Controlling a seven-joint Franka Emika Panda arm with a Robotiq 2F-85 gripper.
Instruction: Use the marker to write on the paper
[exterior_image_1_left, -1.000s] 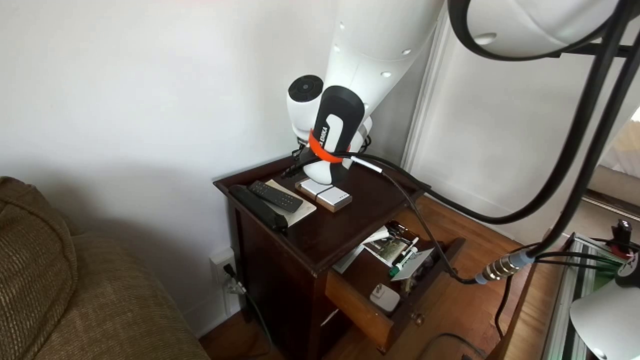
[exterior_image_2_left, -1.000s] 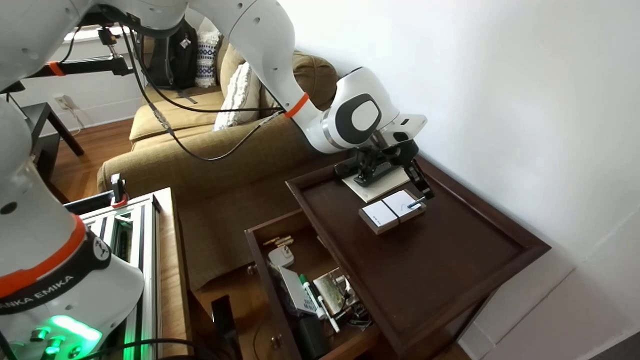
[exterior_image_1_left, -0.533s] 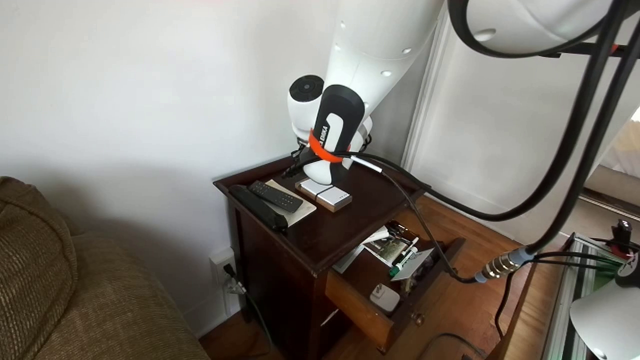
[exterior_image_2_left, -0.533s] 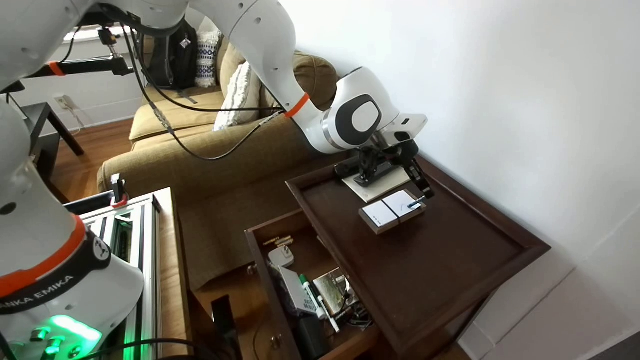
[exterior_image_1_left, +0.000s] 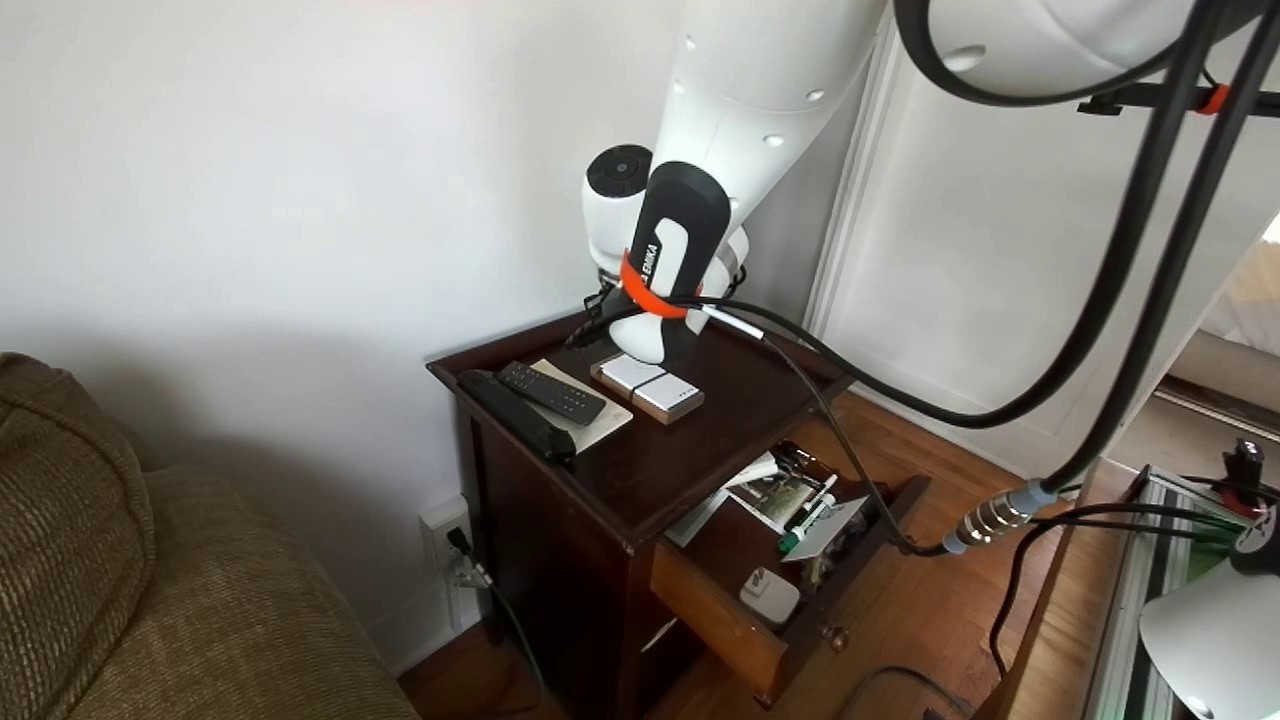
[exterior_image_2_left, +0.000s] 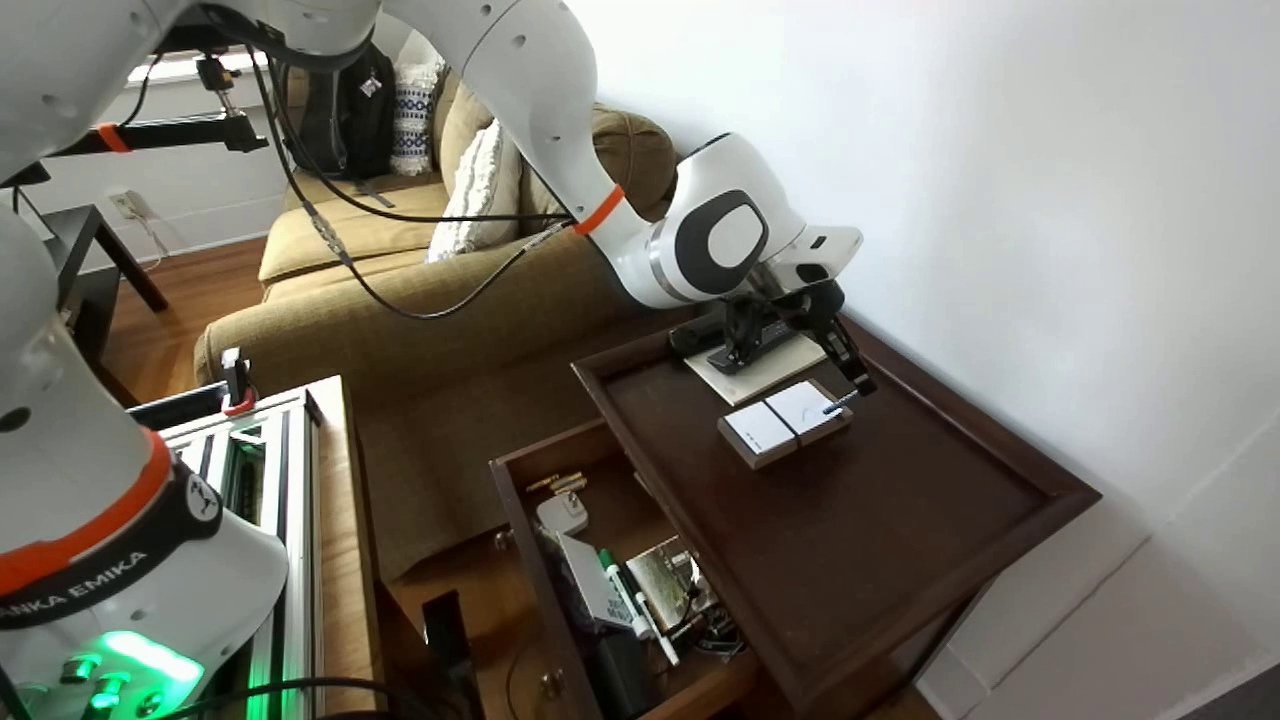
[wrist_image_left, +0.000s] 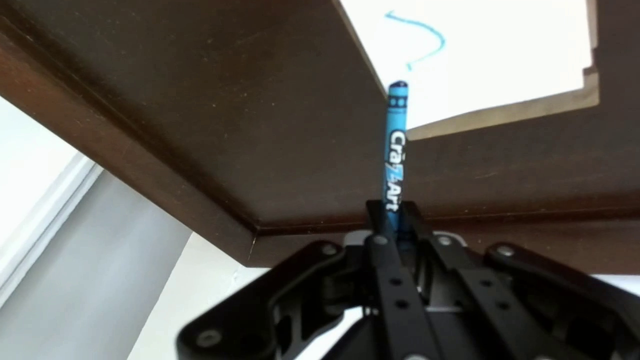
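Observation:
The paper (exterior_image_2_left: 800, 405) is a white sheet on a brown box with a black band across it, lying on the dark wooden tabletop. It also shows in an exterior view (exterior_image_1_left: 672, 389) and fills the top of the wrist view (wrist_image_left: 490, 55). A curved blue line is on the paper. My gripper (wrist_image_left: 394, 210) is shut on a blue marker (wrist_image_left: 395, 145) marked "Cra-Z-Art". The marker slants over the paper's edge, its tip just short of the end of the line. The tip appears slightly above the sheet. In an exterior view the fingertips (exterior_image_2_left: 862, 385) are beyond the box's wall-side end.
A remote (exterior_image_1_left: 552, 392) and a long black object (exterior_image_1_left: 515, 415) lie beside the box, the remote on a cream sheet (exterior_image_2_left: 725, 378). The tabletop has a raised rim (exterior_image_2_left: 960, 425) near the wall. An open drawer (exterior_image_2_left: 520, 560) below holds markers, a charger and papers.
The arm has shifted a little toward the wall. The marker has moved with it, toward the box's edge. The box and paper have not moved.

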